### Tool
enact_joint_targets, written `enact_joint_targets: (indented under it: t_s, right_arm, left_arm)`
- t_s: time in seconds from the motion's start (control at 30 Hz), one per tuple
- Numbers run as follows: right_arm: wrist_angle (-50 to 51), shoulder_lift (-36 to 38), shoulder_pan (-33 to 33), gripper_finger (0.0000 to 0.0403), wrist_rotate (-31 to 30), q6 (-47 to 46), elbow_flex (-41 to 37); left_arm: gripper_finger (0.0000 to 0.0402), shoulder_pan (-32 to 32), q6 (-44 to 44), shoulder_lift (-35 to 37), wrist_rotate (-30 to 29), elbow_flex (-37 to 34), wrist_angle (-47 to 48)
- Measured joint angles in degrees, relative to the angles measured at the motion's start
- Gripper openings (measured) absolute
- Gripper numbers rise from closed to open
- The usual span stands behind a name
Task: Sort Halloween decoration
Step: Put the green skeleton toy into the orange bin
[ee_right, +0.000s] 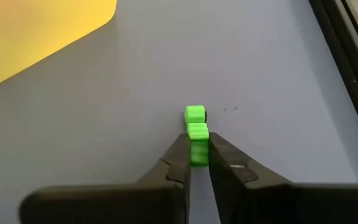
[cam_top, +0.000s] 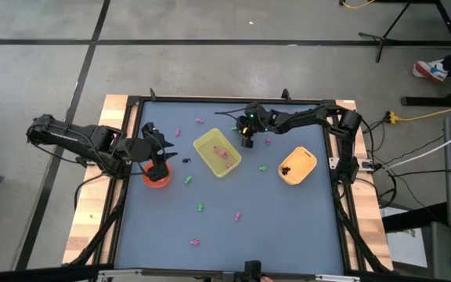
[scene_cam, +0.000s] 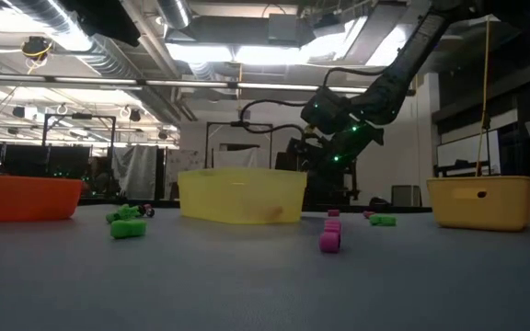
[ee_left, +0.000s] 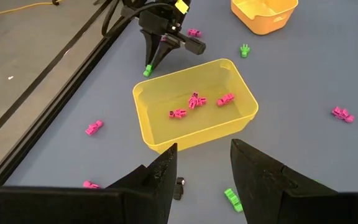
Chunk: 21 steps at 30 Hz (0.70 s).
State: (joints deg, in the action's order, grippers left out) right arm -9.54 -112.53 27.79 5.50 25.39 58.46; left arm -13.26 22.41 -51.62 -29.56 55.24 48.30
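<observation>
My right gripper (cam_top: pixel 247 143) is down at the table just off the far right corner of the yellow tray (cam_top: pixel 202 141), shut on a green trinket (ee_right: pixel 196 127). My left gripper (ee_left: pixel 204 146) hangs open over the red bowl (cam_top: pixel 156 182) near the table's left edge and touches nothing. Three pink trinkets (ee_left: pixel 194 101) lie inside the tray (ee_left: pixel 194 134). Dark trinkets (cam_top: pixel 286 168) lie in the orange bowl (cam_top: pixel 308 160). Loose pink (cam_top: pixel 237 215), green (cam_top: pixel 200 207) and dark (cam_top: pixel 186 160) trinkets are scattered on the table. My right gripper pinches the green trinket between its two fingertips (ee_right: pixel 180 146) by its near end (ee_right: pixel 197 142). The fingers slant down from the table's right side and lie along the piece. Its free end (ee_right: pixel 194 114) sticks out past the tips, low over the mat, in the left wrist view too (ee_left: pixel 146 71).
Pink trinkets (cam_top: pixel 268 141) lie by the far edge (cam_top: pixel 199 121), near the right gripper and toward the near edge (cam_top: pixel 195 242). Green ones lie near the red bowl (cam_top: pixel 188 179) and between tray and orange bowl (cam_top: pixel 262 168). A black frame rims the table (cam_top: pixel 131 133).
</observation>
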Motion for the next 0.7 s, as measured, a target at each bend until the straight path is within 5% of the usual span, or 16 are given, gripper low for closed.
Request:
enact_joint_targets:
  t_s: [0.5,0.7]
  right_arm:
    - [1.3,1.7,0.0,0.0025,-3.2,0.4,0.1]
    - [12.1,5.8,0.0,0.0023,-4.8,0.4,5.7]
  left_arm:
    - [0.0134,0.0,0.0,0.0,0.1,0.0,-4.0]
    - [0.0134,0.0,-3.1,0.0,0.0,0.0,-10.1]
